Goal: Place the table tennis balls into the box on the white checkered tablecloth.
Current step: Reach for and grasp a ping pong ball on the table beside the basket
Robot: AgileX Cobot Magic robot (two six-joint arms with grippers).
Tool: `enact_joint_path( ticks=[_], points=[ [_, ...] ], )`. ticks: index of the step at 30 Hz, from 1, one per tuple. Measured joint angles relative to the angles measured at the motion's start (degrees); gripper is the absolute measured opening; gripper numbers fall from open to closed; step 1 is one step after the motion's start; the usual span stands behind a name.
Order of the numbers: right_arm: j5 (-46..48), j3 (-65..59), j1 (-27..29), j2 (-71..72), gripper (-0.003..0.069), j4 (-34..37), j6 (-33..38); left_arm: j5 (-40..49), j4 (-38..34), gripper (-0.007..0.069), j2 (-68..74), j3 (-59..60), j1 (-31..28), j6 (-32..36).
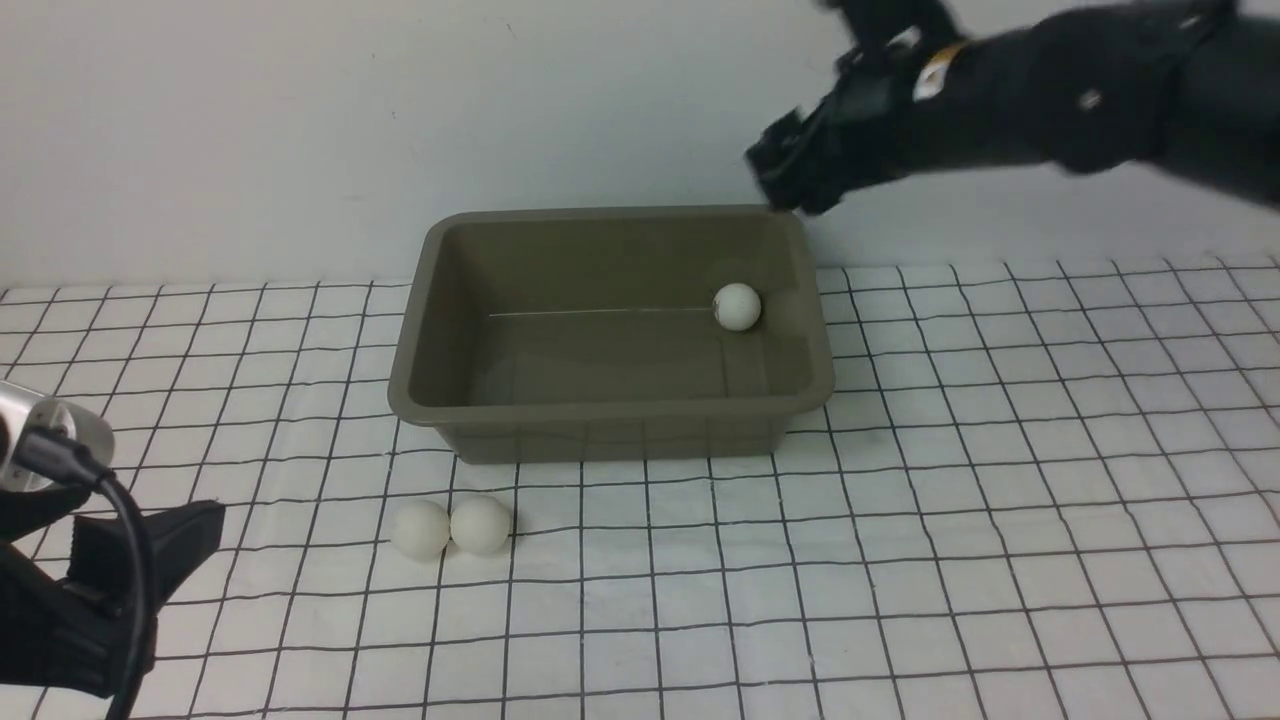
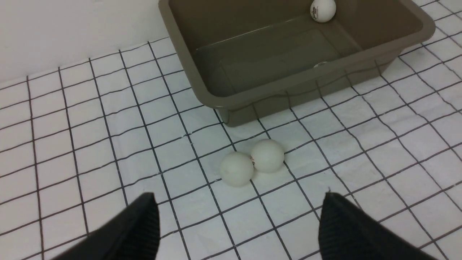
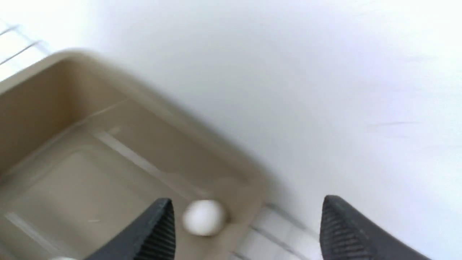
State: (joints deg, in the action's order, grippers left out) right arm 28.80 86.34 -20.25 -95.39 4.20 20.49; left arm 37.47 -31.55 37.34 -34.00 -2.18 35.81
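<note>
The olive-brown box [image 1: 600, 440] stands on the white checkered tablecloth [image 1: 1000, 500]. Two table tennis balls are inside it, one low by the far right corner, also in the left wrist view [image 2: 323, 9] and the right wrist view [image 3: 204, 217]. Two more balls [image 1: 420, 529] [image 1: 481, 523] touch each other on the cloth in front of the box's left part. My right gripper [image 1: 780, 180] [image 3: 247, 202] hangs open and empty above the box's far right corner. My left gripper [image 1: 120, 530] [image 2: 240, 196] is open and empty, high above the cloth at the near left, pointing at the pair of balls [image 2: 236, 168] [image 2: 267, 155].
A plain white wall rises just behind the box. The cloth runs to the right and to the front of the box with slight wrinkles. A silver camera housing and its black cable [image 1: 60, 440] sit on my left wrist.
</note>
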Motion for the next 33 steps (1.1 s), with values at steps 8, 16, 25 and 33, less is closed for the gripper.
enact_joint_path(
  ticks=[8, 16, 25, 33],
  points=[
    [12.45, 0.04, 7.54, 11.55, 0.0484, -2.99, -0.94, 0.58, -5.03, 0.0534, 2.37, 0.0, 0.0, 6.3],
    [23.11, 0.04, 6.0, 18.1, 0.0484, -2.74, -0.98, 3.36, -15.08, 0.0534, 11.8, -0.06, 0.0, 19.15],
    [32.12, 0.04, 2.54, 21.29, 0.0483, -1.06, -1.0, 3.57, -16.59, 0.0534, 30.11, -6.57, 0.0, 23.13],
    [32.71, 0.04, 2.35, 21.29, 0.0483, 0.26, -0.1, 4.93, -4.8, 0.0534, 42.24, -17.21, 0.0, 19.24]
  ],
)
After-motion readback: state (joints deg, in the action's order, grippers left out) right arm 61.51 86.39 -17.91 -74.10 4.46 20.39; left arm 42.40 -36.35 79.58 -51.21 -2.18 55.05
